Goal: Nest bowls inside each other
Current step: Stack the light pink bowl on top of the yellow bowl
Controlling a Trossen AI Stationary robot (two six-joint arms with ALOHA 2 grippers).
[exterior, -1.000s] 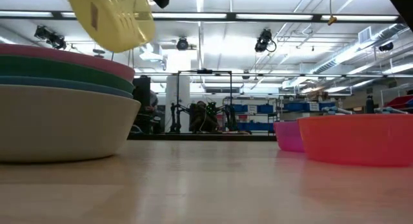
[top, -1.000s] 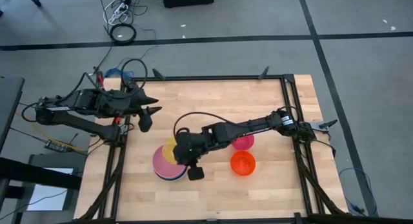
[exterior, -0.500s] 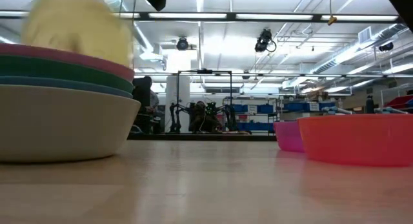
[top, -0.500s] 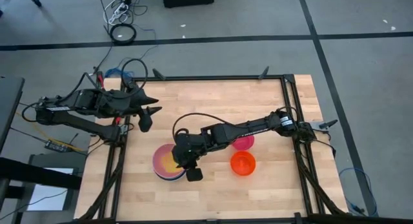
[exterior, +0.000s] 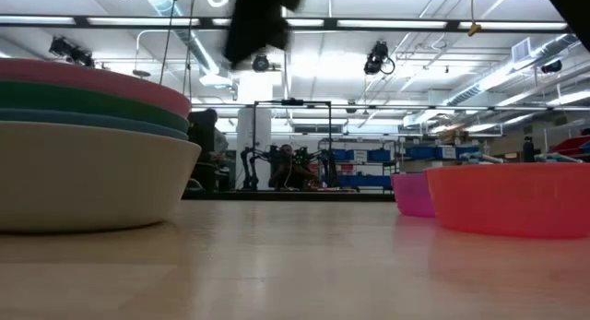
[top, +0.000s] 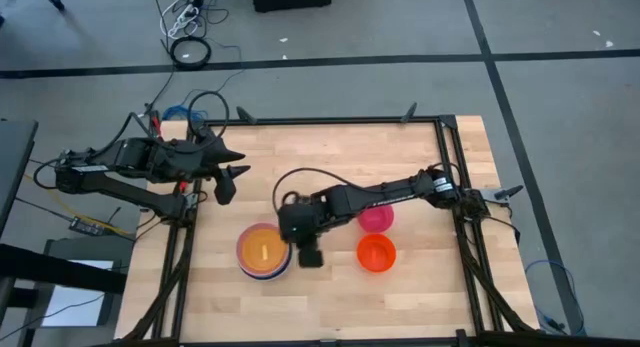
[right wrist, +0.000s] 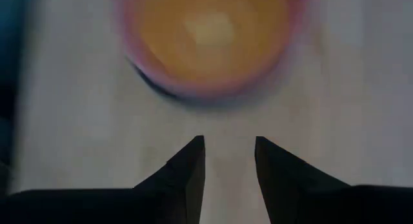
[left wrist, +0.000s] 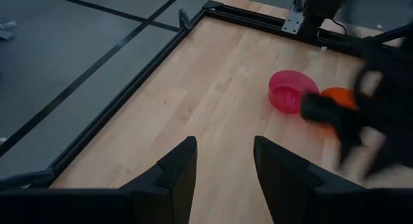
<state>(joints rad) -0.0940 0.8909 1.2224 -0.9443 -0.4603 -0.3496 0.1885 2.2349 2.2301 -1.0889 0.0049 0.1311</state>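
Right tool [top: 311,255]: over the middle of the surface [top: 330,157], just beside the stack; fingers parted with bare wood between them in its wrist view, grasping nothing.
Stack [top: 263,252]: nested bowls on the near-left part of the surface; yellow bowl [top: 262,251] sits innermost, with a pink rim [exterior: 92,76] around it, then green, blue and a pale outer bowl [exterior: 92,172] in the low view.
Loose bowls: magenta bowl [top: 377,219] and orange bowl [top: 376,253], side by side on the right half, apart from the stack and upright.
Key relation: both loose bowls lie on the right tool's own side, away from the stack; the orange bowl is the nearer one, just across from the tool. Being round, they have no long axis to line up with, so a rim pinch from any side should do.
Nearer arm: the right, by far.
Left tool [top: 226,177]: waits at the far-left edge of the surface, fingers apart and empty in its wrist view.
Progress: I judge five bowls nested, two to go.
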